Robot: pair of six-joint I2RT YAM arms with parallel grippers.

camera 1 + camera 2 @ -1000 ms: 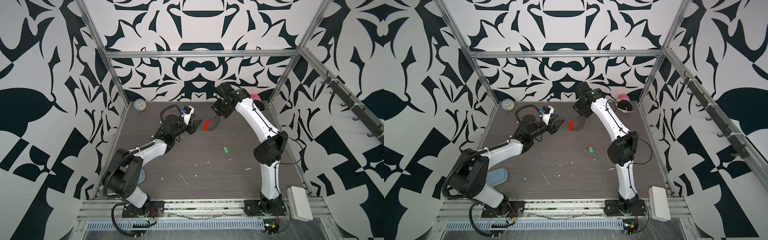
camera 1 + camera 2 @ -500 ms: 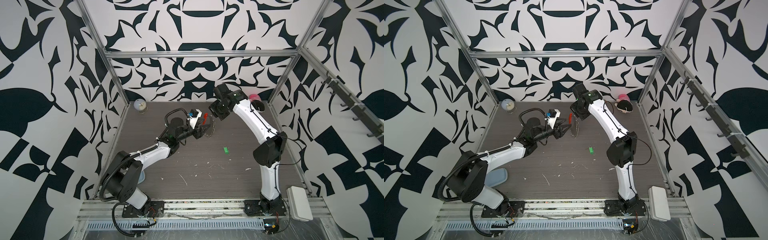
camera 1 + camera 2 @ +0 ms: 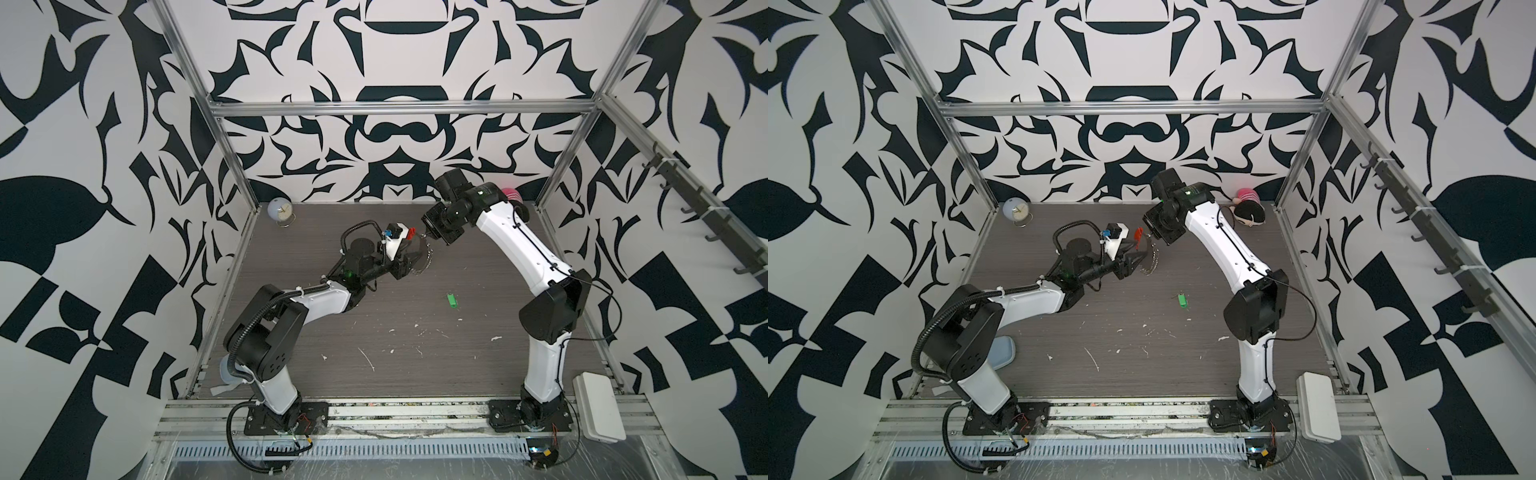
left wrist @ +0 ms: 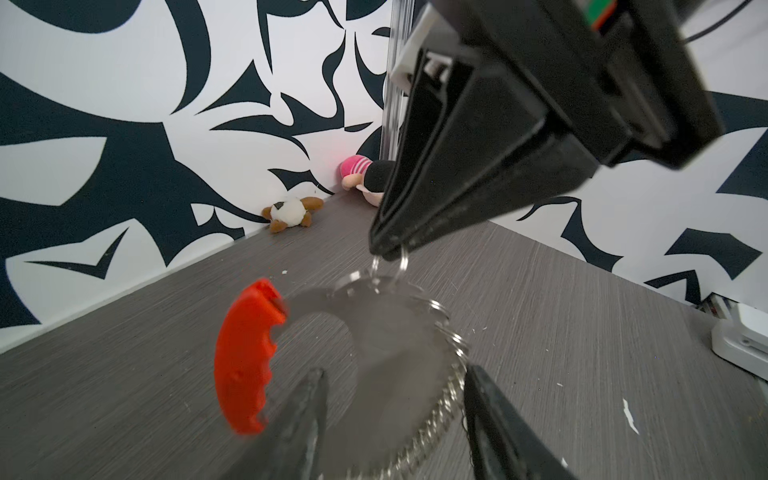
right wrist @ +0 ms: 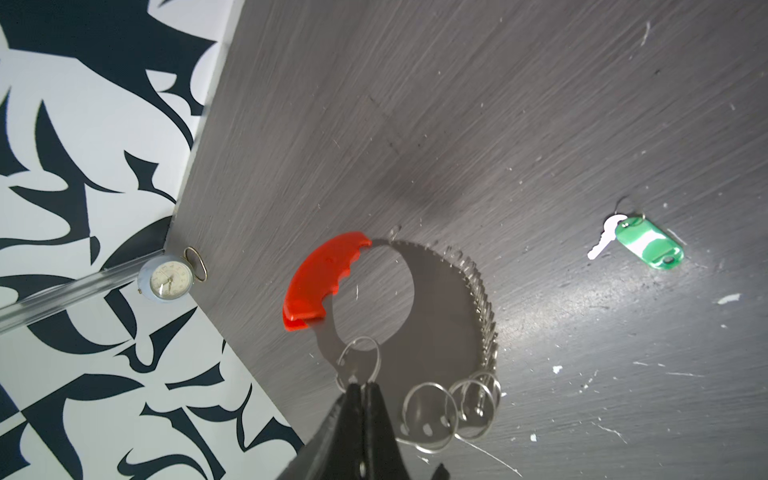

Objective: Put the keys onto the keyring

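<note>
The keyring (image 5: 440, 311), a flat silver loop with a red-orange piece (image 4: 243, 357) and many small rings, hangs above the table in both top views (image 3: 424, 259) (image 3: 1152, 262). My right gripper (image 5: 360, 386) is shut on one of its small rings and holds it from above (image 4: 388, 253). My left gripper (image 4: 395, 372) is open, and the keyring's lower part sits between its fingers (image 3: 409, 264). The keys (image 5: 648, 245), a green tag with a small silver key, lie on the table to the right (image 3: 451, 301) (image 3: 1182, 300), away from both grippers.
A small round clock (image 3: 279, 211) stands in the back left corner. A pink plush doll (image 3: 1248, 208) and a small brown plush (image 4: 291, 212) lie by the back wall. A white box (image 3: 598, 405) sits at the front right. White scraps dot the table.
My left gripper has moved right, up to the hanging keyring, and now straddles its lower part. The right gripper has shifted slightly with the keyring, still shut on its ring.
</note>
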